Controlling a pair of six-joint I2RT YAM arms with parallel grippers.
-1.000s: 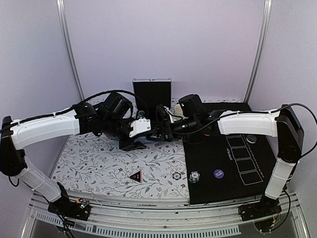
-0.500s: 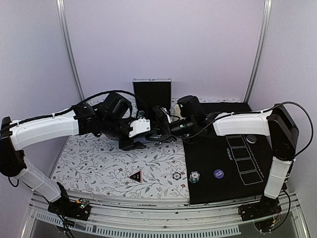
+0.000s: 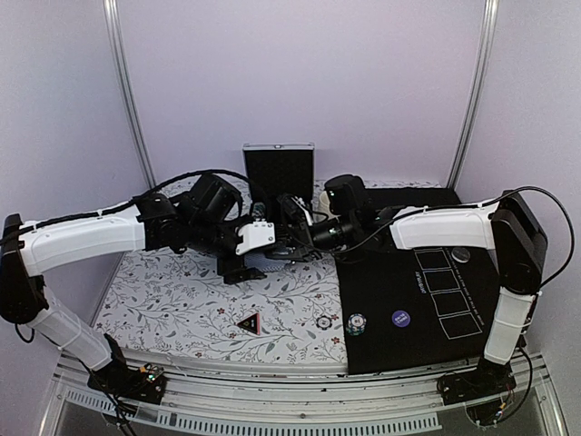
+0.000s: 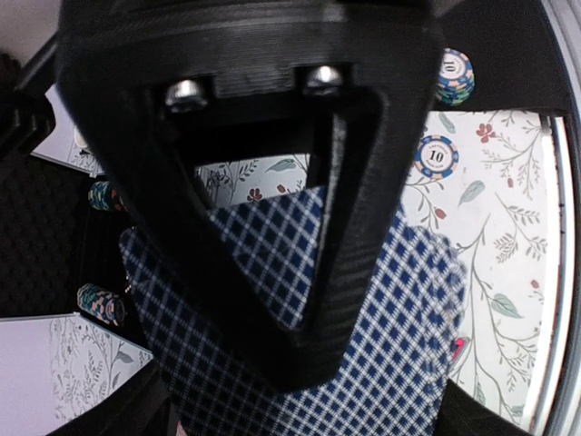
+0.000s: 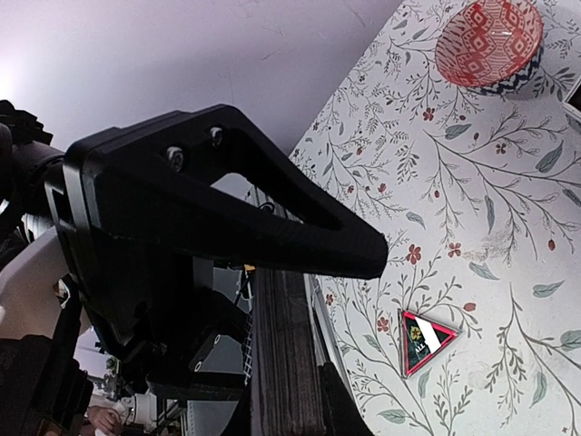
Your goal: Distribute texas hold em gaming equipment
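Over the middle of the table my two grippers meet around a deck of playing cards (image 5: 286, 363). My right gripper (image 3: 290, 242) is shut on the deck, whose stacked edge shows between its fingers (image 5: 272, 227). The deck's blue checked back (image 4: 399, 336) fills the left wrist view behind one finger (image 4: 272, 300). My left gripper (image 3: 252, 254) stands open beside the deck. The black red-edged triangle marker (image 3: 248, 322) (image 5: 425, 339) lies on the floral cloth near the front. Two striped chips (image 3: 324, 322) (image 3: 356, 323) and a dark blue disc (image 3: 400, 318) lie to its right.
A black case (image 3: 279, 168) stands open at the back centre. A black mat (image 3: 408, 286) with white card outlines covers the right side, with a grey disc (image 3: 461, 255) on it. A pink patterned dish (image 5: 488, 41) sits on the cloth. More chips (image 4: 434, 156) lie below.
My right gripper has closed on the deck. My left gripper's jaws have opened and it has drawn back slightly to the left.
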